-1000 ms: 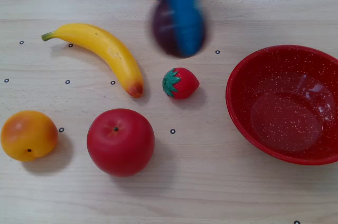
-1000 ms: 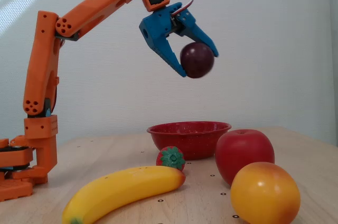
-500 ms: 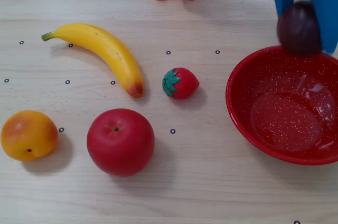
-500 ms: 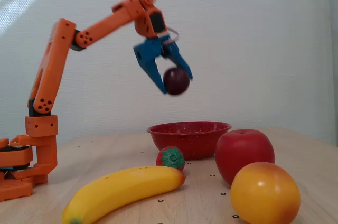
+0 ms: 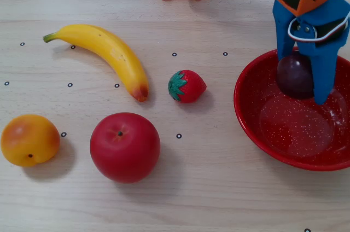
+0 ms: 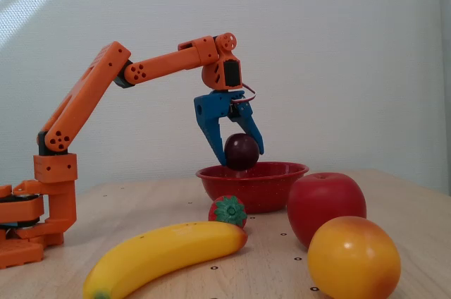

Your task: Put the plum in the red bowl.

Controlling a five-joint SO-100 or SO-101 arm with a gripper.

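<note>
One tabletop [image 5: 219, 199], pale wood, marked with small black rings. One orange arm [image 6: 91, 101], reaching over from its base at the far edge. One red bowl [image 5: 257, 128], speckled white, at the right in the view from above. One banana [image 5: 109, 51]; one red apple [image 5: 124, 146]; one orange fruit [image 5: 29, 139]. One blue hand [image 5: 304, 81], clamped on the plum [image 5: 294, 75], which hangs just over the bowl's rim inside its far side. One strawberry [image 5: 187, 86], between banana and bowl.
</note>
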